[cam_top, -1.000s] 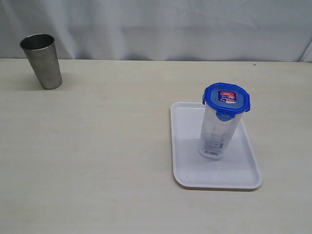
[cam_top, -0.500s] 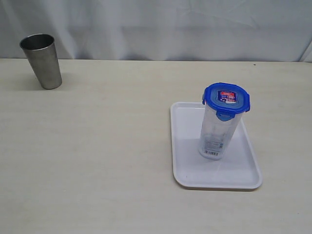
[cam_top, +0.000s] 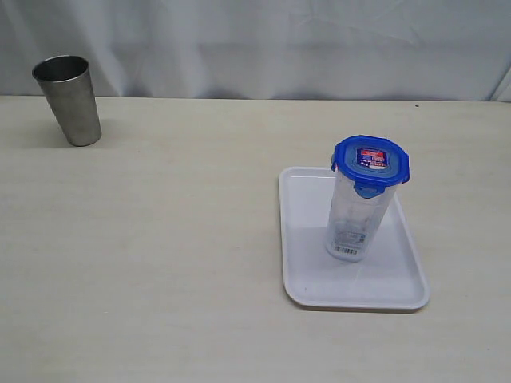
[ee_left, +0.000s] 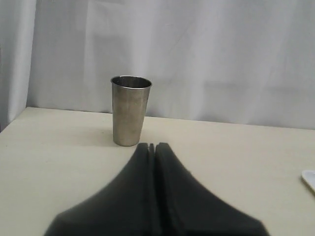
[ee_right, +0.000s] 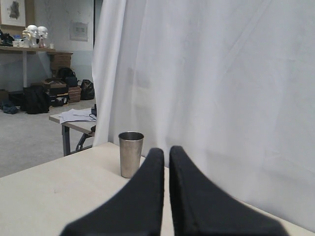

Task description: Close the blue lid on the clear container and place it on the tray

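Now the tall transparent plastic container (cam_top: pixel 351 227) stands upright on the flat white rectangular tray (cam_top: pixel 307 279), with the bright blue snap-lock lid (cam_top: pixel 370 161) seated on its rim. A grey steel cup (cam_top: pixel 69 100) stands well apart, at the far left of the pale surface (cam_top: pixel 176 239). The left pincer (ee_left: pixel 151 145) and the right pincer (ee_right: pixel 166 150) are each closed, jaws together, gripping nothing.

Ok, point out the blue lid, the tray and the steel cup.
blue lid (cam_top: pixel 370 159): exterior view, on its top, at the sticker.
tray (cam_top: pixel 351 285): exterior view, bare floor near its front edge.
steel cup (cam_top: pixel 73 108): exterior view, middle of its side wall.
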Robot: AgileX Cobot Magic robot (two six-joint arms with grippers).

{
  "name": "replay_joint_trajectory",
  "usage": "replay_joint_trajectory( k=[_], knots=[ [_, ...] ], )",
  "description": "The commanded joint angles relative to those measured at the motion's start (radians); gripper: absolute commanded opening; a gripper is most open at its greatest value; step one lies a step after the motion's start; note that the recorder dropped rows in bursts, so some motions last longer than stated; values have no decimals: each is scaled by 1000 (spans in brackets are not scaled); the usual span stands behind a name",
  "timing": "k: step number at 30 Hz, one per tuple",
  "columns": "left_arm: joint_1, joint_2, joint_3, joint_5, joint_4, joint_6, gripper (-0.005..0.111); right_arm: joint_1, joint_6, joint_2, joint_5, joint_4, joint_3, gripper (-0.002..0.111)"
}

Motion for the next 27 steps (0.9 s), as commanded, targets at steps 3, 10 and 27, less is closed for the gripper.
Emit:
replay_joint_trajectory(
  k=[3, 10, 27],
  knots=[
    [1, -7, 2, 46, 11, 5, 0, 0, -2, -4, 5, -9, 4, 4],
    [1, -7, 2, 68, 79, 40, 0, 0, -2, -4, 5, -9, 4, 4],
    [1, -7, 2, 205, 32, 136, 0, 0, -2, -4, 5, -9, 4, 4]
  ],
)
